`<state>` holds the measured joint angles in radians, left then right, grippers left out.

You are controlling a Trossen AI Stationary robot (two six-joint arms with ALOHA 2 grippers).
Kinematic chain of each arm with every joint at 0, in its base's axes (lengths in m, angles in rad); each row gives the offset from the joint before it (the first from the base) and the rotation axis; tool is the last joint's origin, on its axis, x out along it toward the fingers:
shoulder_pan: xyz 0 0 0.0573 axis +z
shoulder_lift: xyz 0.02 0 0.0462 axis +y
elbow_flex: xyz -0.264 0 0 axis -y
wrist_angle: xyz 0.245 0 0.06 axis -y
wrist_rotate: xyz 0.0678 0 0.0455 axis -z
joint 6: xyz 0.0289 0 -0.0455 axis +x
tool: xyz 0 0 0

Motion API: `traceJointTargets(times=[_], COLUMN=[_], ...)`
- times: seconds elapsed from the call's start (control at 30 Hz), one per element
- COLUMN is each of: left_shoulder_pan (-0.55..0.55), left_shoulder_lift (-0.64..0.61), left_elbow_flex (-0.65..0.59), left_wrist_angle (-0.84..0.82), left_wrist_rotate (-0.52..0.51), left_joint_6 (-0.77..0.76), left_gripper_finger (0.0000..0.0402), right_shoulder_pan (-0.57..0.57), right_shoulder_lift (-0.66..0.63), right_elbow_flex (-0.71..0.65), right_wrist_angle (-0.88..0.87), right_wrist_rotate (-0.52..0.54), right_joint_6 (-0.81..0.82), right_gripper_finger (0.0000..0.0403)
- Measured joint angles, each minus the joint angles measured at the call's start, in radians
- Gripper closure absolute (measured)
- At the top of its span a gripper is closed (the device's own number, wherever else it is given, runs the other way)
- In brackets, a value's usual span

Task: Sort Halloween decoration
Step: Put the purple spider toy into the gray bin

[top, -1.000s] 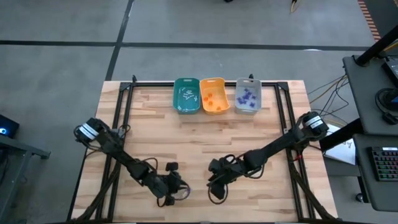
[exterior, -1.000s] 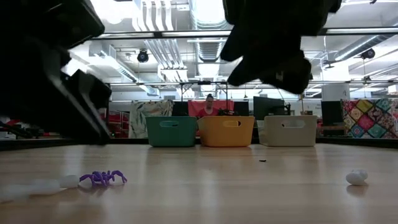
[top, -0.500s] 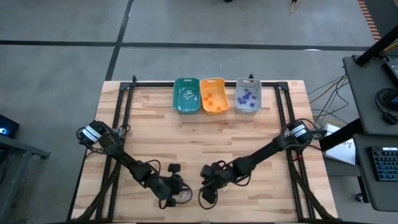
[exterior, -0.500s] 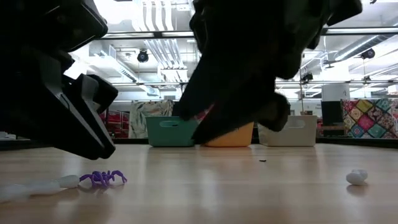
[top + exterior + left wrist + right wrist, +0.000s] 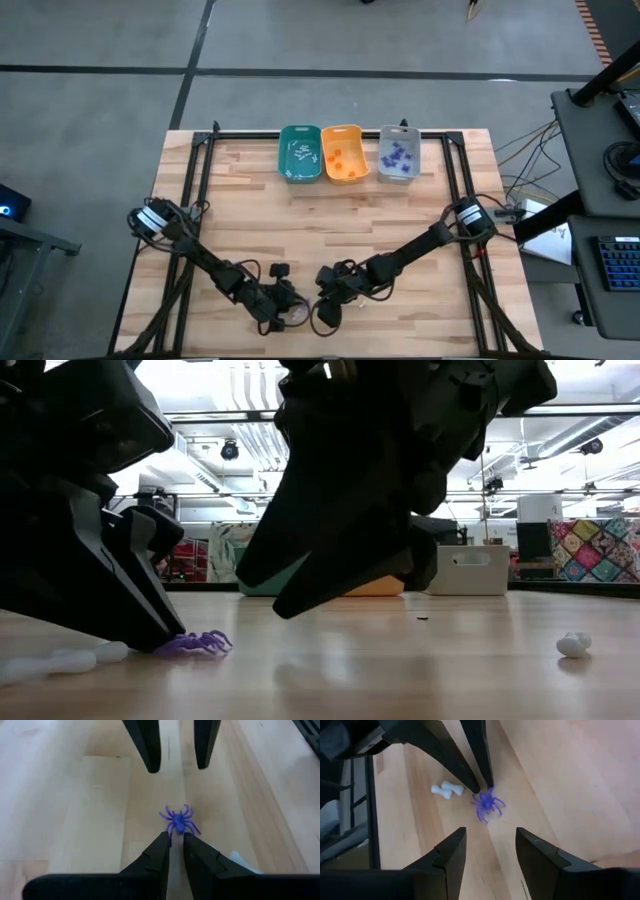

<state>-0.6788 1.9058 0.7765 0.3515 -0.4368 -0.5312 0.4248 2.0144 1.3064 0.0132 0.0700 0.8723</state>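
Your two arms meet low over the near edge of the wooden worktop (image 5: 300, 220), their tips facing each other across a purple spider (image 5: 178, 820).

Your left tool (image 5: 172, 845) sits right at the spider, its fingers drawn in to a narrow gap with the tips just touching the toy's near side; the spider lies on the wood in front of them, not between them. In the low view the spider (image 5: 195, 644) rests on the boards at the foot of the left arm's dark bulk.

Your right tool (image 5: 490, 850) hovers just beside the same spider from the opposite side, fingers partly open and holding nothing. From its wrist camera you see the spider (image 5: 487, 804) ahead of the open fingers, the left arm's narrow tips pressed against it.

A white bone (image 5: 447, 789) lies on the worktop near the spider, just beside the left tool's fingers. Another small white trinket (image 5: 573, 645) sits well apart from them on the wood.

At the far edge three bins stand side by side: a teal bin (image 5: 299, 154) with pale pieces in it, an orange bin (image 5: 342, 153) with orange pieces, and a grey bin (image 5: 398, 155) with purple ones.
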Motion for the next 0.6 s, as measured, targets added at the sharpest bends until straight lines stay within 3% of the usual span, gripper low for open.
traceJointTargets(times=[0.3, 0.5, 0.6], left_shoulder_pan=[0.000, 0.001, 0.001], left_shoulder_lift=[0.010, 0.011, 0.011], left_elbow_flex=[0.000, -0.001, -0.001], left_wrist_angle=[0.008, 0.005, 0.003], left_wrist_rotate=[-0.048, -0.079, -0.094], left_joint_6=[-0.014, -0.021, -0.022], left_gripper_finger=[0.0361, 0.0361, 0.0361], right_shoulder_pan=[-0.009, 0.003, 0.013], right_shoulder_lift=[0.000, 0.000, 0.004], right_elbow_flex=[0.000, 0.000, 0.000], right_wrist_angle=[-0.004, 0.005, 0.010], right_wrist_rotate=[0.045, 0.127, 0.155], right_joint_6=[-0.004, -0.377, -0.470], right_gripper_finger=[0.0242, 0.0243, 0.0243])
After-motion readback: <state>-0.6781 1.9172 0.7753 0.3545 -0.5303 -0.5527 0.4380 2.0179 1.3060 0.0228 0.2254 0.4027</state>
